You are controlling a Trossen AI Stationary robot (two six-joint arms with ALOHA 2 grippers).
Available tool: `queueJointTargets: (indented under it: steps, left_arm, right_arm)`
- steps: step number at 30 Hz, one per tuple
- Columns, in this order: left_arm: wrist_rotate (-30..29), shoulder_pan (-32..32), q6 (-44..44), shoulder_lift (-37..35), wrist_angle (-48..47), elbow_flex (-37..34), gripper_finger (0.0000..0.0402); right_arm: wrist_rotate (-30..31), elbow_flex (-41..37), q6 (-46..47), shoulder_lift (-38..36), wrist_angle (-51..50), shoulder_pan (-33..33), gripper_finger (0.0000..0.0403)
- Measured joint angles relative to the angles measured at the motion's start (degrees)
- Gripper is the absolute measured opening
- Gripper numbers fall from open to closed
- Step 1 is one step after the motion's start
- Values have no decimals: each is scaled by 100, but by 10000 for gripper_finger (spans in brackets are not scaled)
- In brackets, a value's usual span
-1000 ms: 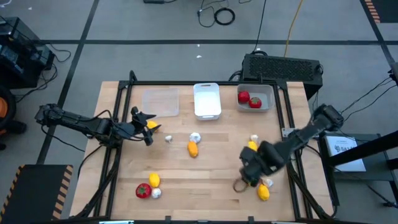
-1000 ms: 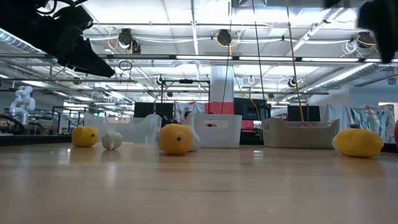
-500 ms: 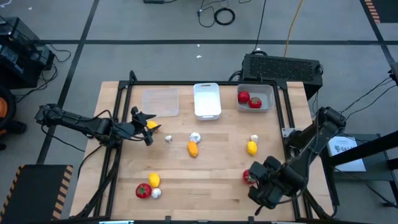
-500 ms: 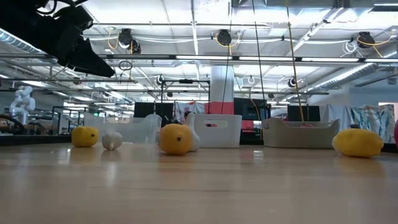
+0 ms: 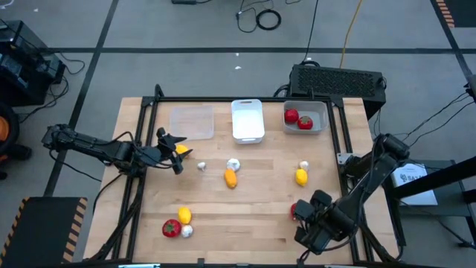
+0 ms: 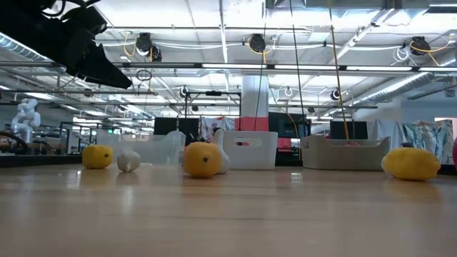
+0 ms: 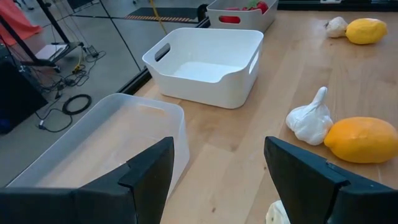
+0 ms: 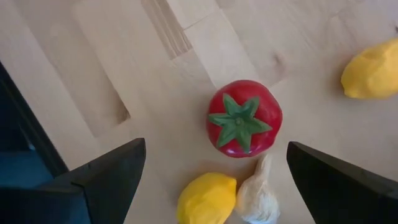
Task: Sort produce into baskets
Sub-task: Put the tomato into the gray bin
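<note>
The right gripper [image 8: 214,177] hangs over a red tomato [image 8: 244,118] near the table's [image 5: 260,201] front right corner, fingers wide apart, holding nothing. The left gripper [image 7: 214,171], partly open, waits by the clear tray [image 7: 106,143]. No writing can be read.

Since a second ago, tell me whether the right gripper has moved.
Yes. The right gripper has swung from beside the lemon toward the table's near edge, open over a tomato.

My left gripper [image 5: 181,152] hangs over the desk's left side, fingers [image 7: 146,171] partly open. My right gripper [image 5: 306,223] hovers near the front right, fingers [image 8: 112,171] wide apart.
</note>
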Motion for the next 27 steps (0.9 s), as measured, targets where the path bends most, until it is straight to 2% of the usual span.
queueJointTargets:
  steps: [10, 20, 27]
  left_arm:
    - [0, 0, 2, 0, 2, 0, 256]
    - [0, 0, 2, 0, 0, 0, 256]
    - [0, 0, 0, 0, 11, 0, 256]
  right_arm:
    - [33, -2, -384, 79, -35, -9, 380]
    - [93, -2, -2345, 663, -63, -71, 380]
    - [120, -4, -2402, 876, -117, -306, 380]
